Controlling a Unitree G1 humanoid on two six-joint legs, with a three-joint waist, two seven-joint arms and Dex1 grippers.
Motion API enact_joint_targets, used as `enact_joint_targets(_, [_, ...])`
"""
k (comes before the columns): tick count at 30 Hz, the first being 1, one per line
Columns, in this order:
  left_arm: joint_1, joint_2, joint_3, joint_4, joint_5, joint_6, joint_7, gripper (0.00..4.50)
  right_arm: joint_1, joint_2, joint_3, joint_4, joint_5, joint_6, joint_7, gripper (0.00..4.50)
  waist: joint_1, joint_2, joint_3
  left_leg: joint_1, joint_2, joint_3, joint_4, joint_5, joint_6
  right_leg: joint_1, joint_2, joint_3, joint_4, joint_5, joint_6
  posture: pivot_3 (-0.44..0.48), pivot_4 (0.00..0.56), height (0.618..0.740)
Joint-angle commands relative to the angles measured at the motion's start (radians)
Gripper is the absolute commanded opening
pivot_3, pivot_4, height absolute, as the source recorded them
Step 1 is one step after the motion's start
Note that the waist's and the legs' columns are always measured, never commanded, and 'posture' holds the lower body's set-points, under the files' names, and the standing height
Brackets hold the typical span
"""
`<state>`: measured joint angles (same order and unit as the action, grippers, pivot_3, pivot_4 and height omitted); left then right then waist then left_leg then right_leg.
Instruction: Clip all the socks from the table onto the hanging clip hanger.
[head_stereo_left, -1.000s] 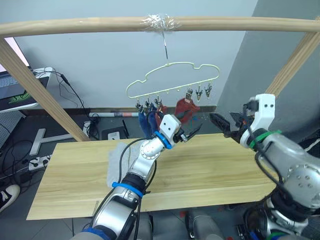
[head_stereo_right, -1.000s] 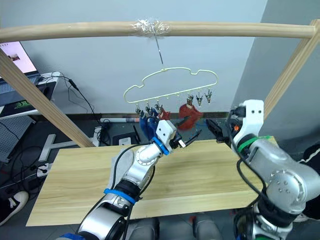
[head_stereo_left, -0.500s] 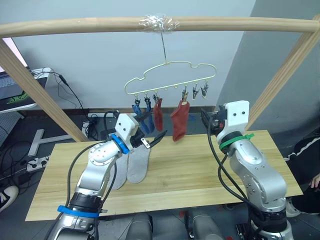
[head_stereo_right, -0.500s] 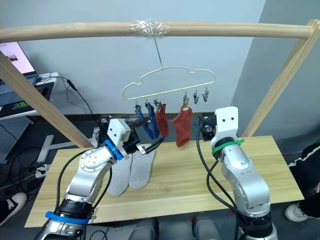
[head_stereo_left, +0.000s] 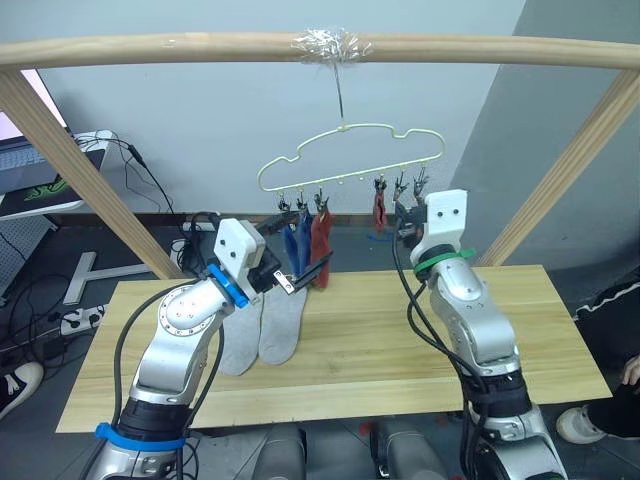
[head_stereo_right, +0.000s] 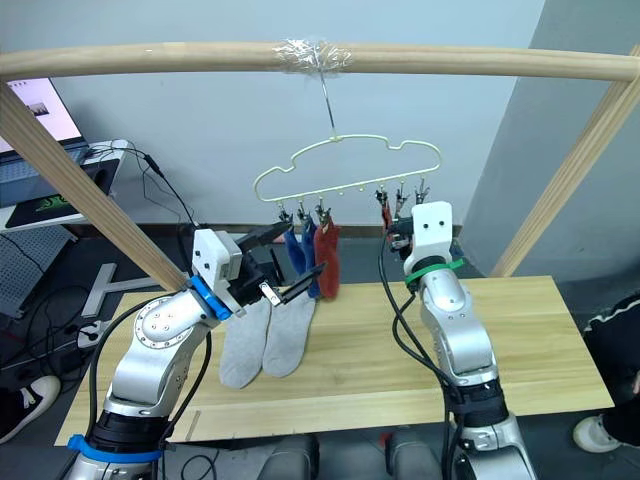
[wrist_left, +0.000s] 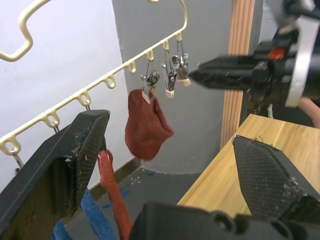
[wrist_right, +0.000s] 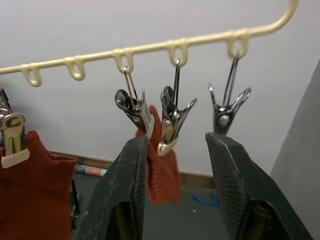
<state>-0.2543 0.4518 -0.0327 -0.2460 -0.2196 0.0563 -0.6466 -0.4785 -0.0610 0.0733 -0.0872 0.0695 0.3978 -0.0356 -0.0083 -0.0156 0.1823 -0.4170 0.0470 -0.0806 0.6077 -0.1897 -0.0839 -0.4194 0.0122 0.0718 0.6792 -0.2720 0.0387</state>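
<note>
right jaws open below clip hanger (wrist_right: 150, 47), empty clips between

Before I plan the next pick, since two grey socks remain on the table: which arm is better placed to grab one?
Left, probably. The left gripper is open well above the grey socks; the right gripper is up at the clip hanger.

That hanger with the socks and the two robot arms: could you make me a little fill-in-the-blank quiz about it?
1. The two socks lying flat on the table are light ____.
2. The clip hanger hangs by its hook from a round ____ rail.
3. The right tool is raised at the hanger's ____, with an empty one between its open fingers.
4. The left tool is open and holds ____.

Missing words: grey; wooden; clips; nothing
</note>
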Motion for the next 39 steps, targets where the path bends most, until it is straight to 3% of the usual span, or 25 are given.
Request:
enact_joint_targets(1, [-0.018, 0.0, 0.016, -0.046, -0.002, -0.007, 0.013, 4.5, -0.062, 0.008, -0.034, 0.069, -0.004, -0.079, 0.007, 1.92, 0.007, 0.0, 0.0, 0.0, 0.0, 0.0, 0.0, 0.0, 0.0, 0.0, 0.0, 0.0, 0.0, 0.0, 0.0, 0.183, 0.131, 0.74])
enact_joint_targets(17, [-0.028, 0.004, 0.018, -0.049, -0.002, 0.01, 0.021, 4.5, -0.197, 0.026, -0.053, 0.313, -0.042, -0.196, 0.008, 1.92, 0.018, 0.0, 0.0, 0.0, 0.0, 0.0, 0.0, 0.0, 0.0, 0.0, 0.0, 0.0, 0.001, 0.0, 0.0, 0.199, 0.143, 0.74])
enact_joint_targets(39, [-0.16, -0.019, 0.014, -0.023, -0.066, 0.042, -0.011, 4.5, -0.245, 0.005, -0.043, 0.409, -0.073, -0.276, 0.052, 1.92, 0.032, 0.0, 0.0, 0.0, 0.0, 0.0, 0.0, 0.0, 0.0, 0.0, 0.0, 0.0, 0.001, 0.003, -0.005, 0.215, 0.146, 0.74])
